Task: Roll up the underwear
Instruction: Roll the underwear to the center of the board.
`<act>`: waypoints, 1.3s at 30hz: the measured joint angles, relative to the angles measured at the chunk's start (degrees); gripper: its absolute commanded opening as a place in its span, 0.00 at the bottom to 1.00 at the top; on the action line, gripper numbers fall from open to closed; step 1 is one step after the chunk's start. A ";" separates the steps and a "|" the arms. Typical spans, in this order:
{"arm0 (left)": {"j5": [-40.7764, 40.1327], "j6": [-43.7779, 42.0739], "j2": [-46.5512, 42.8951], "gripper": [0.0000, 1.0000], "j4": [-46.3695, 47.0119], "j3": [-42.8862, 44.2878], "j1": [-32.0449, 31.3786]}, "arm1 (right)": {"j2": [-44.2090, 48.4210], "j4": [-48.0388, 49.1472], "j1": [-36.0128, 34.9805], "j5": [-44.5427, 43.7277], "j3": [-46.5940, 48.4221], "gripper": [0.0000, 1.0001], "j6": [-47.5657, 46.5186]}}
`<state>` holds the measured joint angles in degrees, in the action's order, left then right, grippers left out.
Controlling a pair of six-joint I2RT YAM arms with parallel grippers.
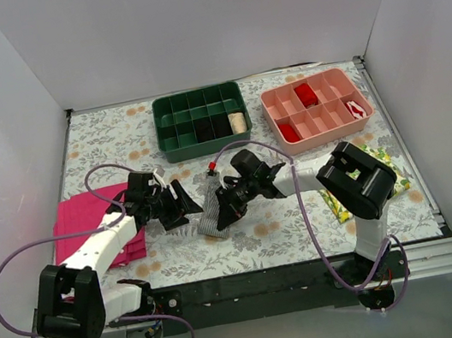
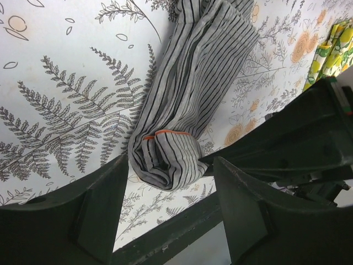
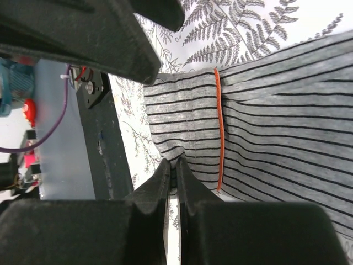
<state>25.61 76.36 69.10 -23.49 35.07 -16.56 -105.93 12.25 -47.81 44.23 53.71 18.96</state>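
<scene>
The underwear (image 1: 213,217) is a grey-and-white striped strip folded lengthwise on the floral table cover, between my two grippers. In the left wrist view its near end (image 2: 168,160) is curled into a small roll with the orange trim showing. My left gripper (image 1: 179,208) is open and empty; its fingers (image 2: 105,210) stand wide apart just short of the rolled end. My right gripper (image 1: 226,210) is shut on the underwear's rolled edge (image 3: 187,138), pinching a fold of fabric beside the orange trim. It also shows in the left wrist view (image 2: 292,143) as a dark shape beside the roll.
A green divided tray (image 1: 201,121) and a pink divided tray (image 1: 316,108) stand at the back. A magenta pink cloth (image 1: 87,222) lies at the left under my left arm. A lemon-print cloth (image 1: 382,169) lies at the right. The black front rail (image 1: 254,284) runs along the near edge.
</scene>
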 measured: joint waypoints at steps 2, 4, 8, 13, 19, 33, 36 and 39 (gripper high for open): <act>0.33 0.13 -0.09 0.63 0.50 -0.52 0.00 | -0.68 1.01 0.96 1.22 0.00 0.01 0.92; 0.68 0.35 -0.52 0.63 1.20 -1.42 0.00 | -1.29 1.92 1.86 2.34 0.00 0.01 2.01; 1.51 0.81 -1.88 0.63 2.08 -3.48 0.00 | -2.80 3.52 3.43 4.33 0.00 0.01 3.72; 3.04 2.08 -5.77 0.63 4.83 -6.58 0.00 | -5.11 4.79 4.66 7.02 0.24 0.01 5.75; 4.44 3.65 -9.64 0.56 9.66 -10.47 -0.04 | -6.23 4.72 5.16 7.85 1.64 0.01 6.58; 3.06 5.07 -6.29 0.52 14.05 -12.66 -3.93 | -7.80 4.55 5.57 8.63 3.63 0.01 6.62; 1.11 5.11 -4.17 0.55 13.81 -12.66 -4.48 | -7.80 4.48 5.64 8.68 3.63 0.01 6.62; -0.96 5.27 -3.26 0.56 13.33 -12.66 -4.57 | -7.80 4.44 5.68 8.68 3.63 0.01 6.60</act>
<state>24.64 81.62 65.84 -10.15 22.41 -21.12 -113.73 16.69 -42.13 52.90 57.34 25.56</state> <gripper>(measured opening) 0.544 0.107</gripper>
